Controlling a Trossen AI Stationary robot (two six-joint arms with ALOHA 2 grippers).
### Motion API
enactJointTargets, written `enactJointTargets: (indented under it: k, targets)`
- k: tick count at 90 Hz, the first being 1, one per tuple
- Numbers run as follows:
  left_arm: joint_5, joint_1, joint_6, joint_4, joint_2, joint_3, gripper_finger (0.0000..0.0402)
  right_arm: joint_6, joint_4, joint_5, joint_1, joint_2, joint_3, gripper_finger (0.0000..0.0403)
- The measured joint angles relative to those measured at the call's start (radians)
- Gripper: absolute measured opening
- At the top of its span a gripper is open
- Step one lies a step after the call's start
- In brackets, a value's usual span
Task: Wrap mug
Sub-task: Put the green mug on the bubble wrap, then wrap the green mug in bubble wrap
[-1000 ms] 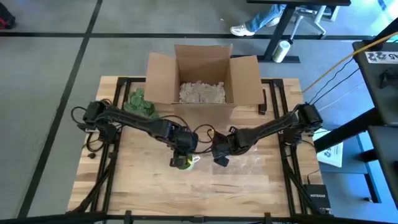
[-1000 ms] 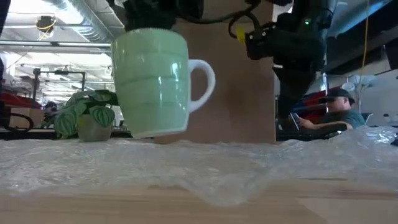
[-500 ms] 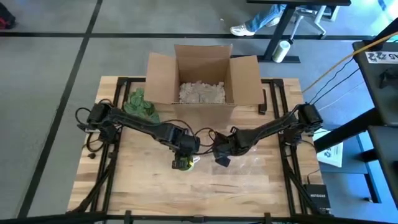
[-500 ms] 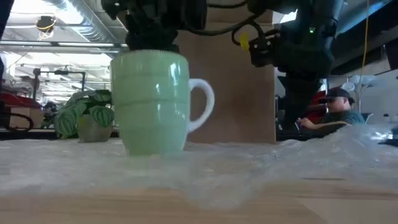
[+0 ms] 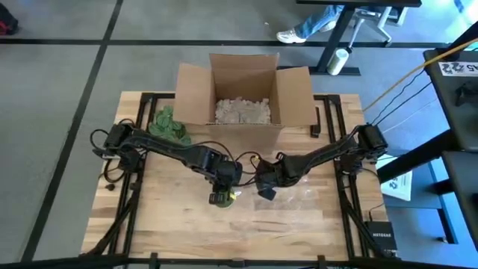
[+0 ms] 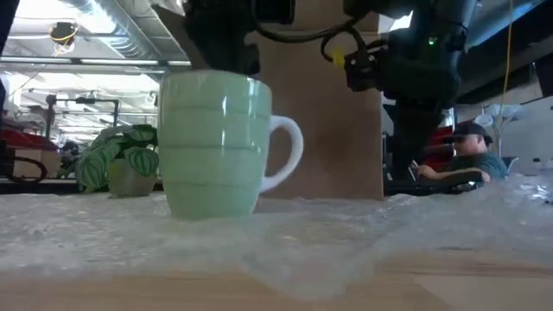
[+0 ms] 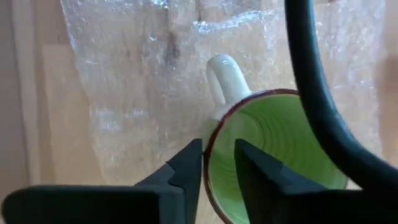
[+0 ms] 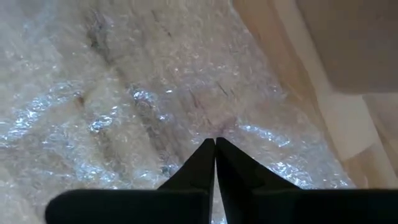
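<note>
Low view: green mug (image 6: pixel 221 142) upright on bubble wrap (image 6: pixel 363 233), left claw (image 7: pixel 217 163) open around rim; right claw (image 8: pixel 215 149) pressed together.

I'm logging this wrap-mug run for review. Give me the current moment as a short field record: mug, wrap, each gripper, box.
mug: green mug upright on the bubble wrap, handle free
bubble wrap: spread flat on the wooden table, nothing folded over the mug
left gripper: left gripper open around the mug's rim, one finger inside, one outside
right gripper: right gripper shut, tips down at the bubble wrap beside the mug
box: open cardboard box at the table's far edge, pale filler inside
</note>
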Motion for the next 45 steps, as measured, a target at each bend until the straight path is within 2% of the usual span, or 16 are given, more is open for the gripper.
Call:
enactJointTargets:
  k: [15,24,31,45]
  targets:
    - [-0.005,0.000,0.017,-0.122,0.000,0.036,0.0100,0.000,-0.031,0.017,0.000,0.000,0.000,0.0000]
    - [-0.065,0.001,-0.028,-0.189,-0.007,0.074,0.0099,0.000,-0.059,0.051,0.000,-0.002,0.000,0.0000]
    - [-0.108,0.001,-0.036,-0.169,-0.044,0.081,0.0094,0.000,-0.055,0.074,0.000,-0.006,0.000,0.0000]
    - [-0.130,-0.010,-0.011,-0.056,-0.170,0.081,0.0091,0.000,-0.016,0.115,0.016,-0.021,0.000,0.0000]
